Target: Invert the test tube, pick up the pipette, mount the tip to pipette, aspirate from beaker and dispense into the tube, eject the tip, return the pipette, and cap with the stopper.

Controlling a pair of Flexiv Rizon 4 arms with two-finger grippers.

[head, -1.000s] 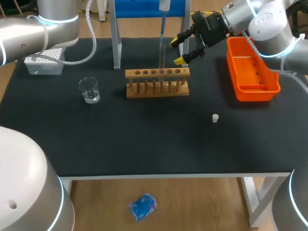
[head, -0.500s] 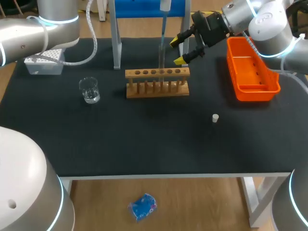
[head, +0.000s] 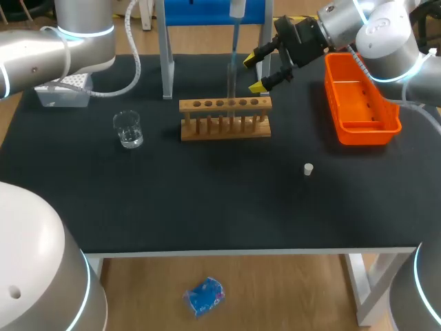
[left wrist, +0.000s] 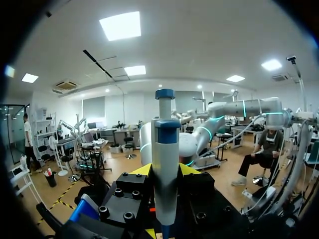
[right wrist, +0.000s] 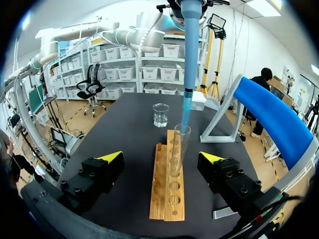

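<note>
Seen from above, a clear test tube (head: 231, 86) stands upright in a wooden rack (head: 225, 118) in the upper middle of the frame, on a black tabletop (head: 220, 200). The right gripper (head: 253, 74) is seen just to the right of the tube's upper part, reaching in from the upper right. Its two yellow-tipped fingers are spread wide apart and nothing is held. In the right wrist view the tube is seen a little ahead of this gripper, in line with the gap between its fingers and touched by neither.

A pipette (head: 235, 27) hangs straight down over the tube from the top edge of the frame. Its long blue tip (right wrist: 187, 84) reaches the tube's open mouth. Whether there is liquid in the tube cannot be told. In the left wrist view the left gripper (left wrist: 165, 169) is shown clamped on the pipette's white body, a yellow tip at either side, with the blue plunger standing above.

A small glass beaker (head: 129, 129) with a little clear liquid is placed left of the rack. A white tip box (head: 65, 88) lies at the upper left, partly covered by the left arm. An orange bin (head: 360, 127) is set at the upper right. A small white stopper (head: 308, 169) lies alone right of centre, well apart from the rack.
</note>
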